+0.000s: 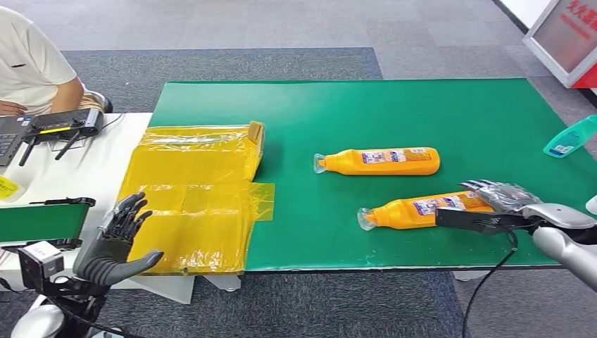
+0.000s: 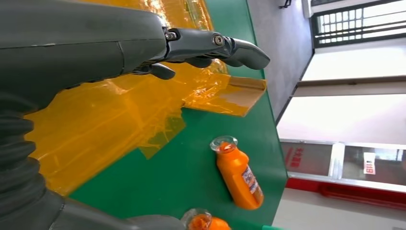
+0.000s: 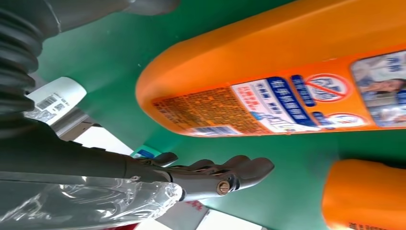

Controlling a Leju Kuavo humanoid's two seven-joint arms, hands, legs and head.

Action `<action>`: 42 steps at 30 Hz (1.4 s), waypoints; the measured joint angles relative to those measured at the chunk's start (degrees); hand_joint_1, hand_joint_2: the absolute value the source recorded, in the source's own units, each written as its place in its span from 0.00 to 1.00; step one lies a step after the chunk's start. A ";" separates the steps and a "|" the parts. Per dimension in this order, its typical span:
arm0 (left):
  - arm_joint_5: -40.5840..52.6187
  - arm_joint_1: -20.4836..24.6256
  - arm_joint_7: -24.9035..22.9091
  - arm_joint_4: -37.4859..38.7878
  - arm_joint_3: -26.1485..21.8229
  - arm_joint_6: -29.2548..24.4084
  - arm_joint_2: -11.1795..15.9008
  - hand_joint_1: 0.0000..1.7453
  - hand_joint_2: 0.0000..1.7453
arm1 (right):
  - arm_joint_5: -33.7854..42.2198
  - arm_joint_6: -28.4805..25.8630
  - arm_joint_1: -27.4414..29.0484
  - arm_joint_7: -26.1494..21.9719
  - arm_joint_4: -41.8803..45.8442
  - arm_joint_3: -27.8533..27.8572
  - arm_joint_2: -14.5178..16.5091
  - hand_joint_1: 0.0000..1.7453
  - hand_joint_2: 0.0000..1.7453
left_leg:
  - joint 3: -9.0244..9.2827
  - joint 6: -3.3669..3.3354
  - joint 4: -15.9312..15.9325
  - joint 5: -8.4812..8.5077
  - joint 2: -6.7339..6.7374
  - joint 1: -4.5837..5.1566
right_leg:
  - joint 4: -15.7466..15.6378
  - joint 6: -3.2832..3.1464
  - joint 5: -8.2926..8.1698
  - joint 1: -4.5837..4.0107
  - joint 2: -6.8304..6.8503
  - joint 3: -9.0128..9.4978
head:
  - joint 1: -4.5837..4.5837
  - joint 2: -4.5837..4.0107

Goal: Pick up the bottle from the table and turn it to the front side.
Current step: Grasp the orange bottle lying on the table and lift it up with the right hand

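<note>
Nearest in the head view, the left hand (image 1: pixel 116 243) is held open beside the yellow plastic sheet (image 1: pixel 190 197), well apart from both orange bottles, while the right hand (image 1: pixel 496 204) is at the base end of the nearer bottle (image 1: pixel 422 210) on the green table (image 1: pixel 422 113). Seen from the right wrist, that bottle's long axis runs away from the hand, whose fingers (image 3: pixel 225 175) lie extended beside its base with nothing gripped. From the left wrist, the farther bottle (image 2: pixel 238 175) is seen lying flat, far from the spread left fingers (image 2: pixel 225 48).

bare green mat (image 1: pixel 338 218) lies between the two orange bottles (image 1: pixel 384 161) and yellow sheet (image 1: pixel 190 197).
</note>
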State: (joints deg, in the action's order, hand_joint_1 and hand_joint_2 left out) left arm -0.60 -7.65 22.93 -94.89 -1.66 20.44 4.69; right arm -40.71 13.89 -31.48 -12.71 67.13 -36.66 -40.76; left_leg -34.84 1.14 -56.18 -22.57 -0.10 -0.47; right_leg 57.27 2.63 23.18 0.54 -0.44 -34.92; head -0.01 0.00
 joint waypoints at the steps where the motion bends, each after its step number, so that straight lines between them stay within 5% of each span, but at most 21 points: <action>1: -0.03 0.02 0.05 0.10 0.17 0.05 0.02 0.00 1.00 | 0.11 -0.18 -0.29 -0.01 -0.49 -0.28 0.45 0.00 1.00 | 0.00 0.00 0.00 0.00 0.00 0.00 | 0.00 0.00 0.00 0.00 0.00 0.00 | -0.01 0.00; 19: -0.08 0.97 0.38 0.81 1.86 0.74 0.32 0.00 1.00 | -1.87 -3.00 -3.95 0.40 -11.25 -5.96 8.94 0.00 1.00 | 0.00 0.00 0.00 0.01 0.00 0.00 | 0.00 0.00 0.00 0.00 0.00 0.00 | -0.01 0.00; 42: 1.18 0.39 1.29 0.81 2.50 0.67 0.78 0.00 1.00 | -5.51 -7.24 -5.35 2.67 -16.98 -6.44 9.61 0.00 1.00 | 0.04 0.00 -0.01 0.03 0.00 0.00 | 0.00 0.04 -0.05 0.00 0.00 0.03 | -0.01 0.00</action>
State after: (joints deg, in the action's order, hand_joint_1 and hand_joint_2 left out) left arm 0.58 -7.26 24.22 -94.07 0.84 21.11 5.46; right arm -46.22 6.65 -36.83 -10.04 50.15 -43.11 -31.15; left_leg -34.80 1.14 -56.19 -22.54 -0.10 -0.47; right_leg 57.27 2.66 23.14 0.54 -0.44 -34.89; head -0.02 0.00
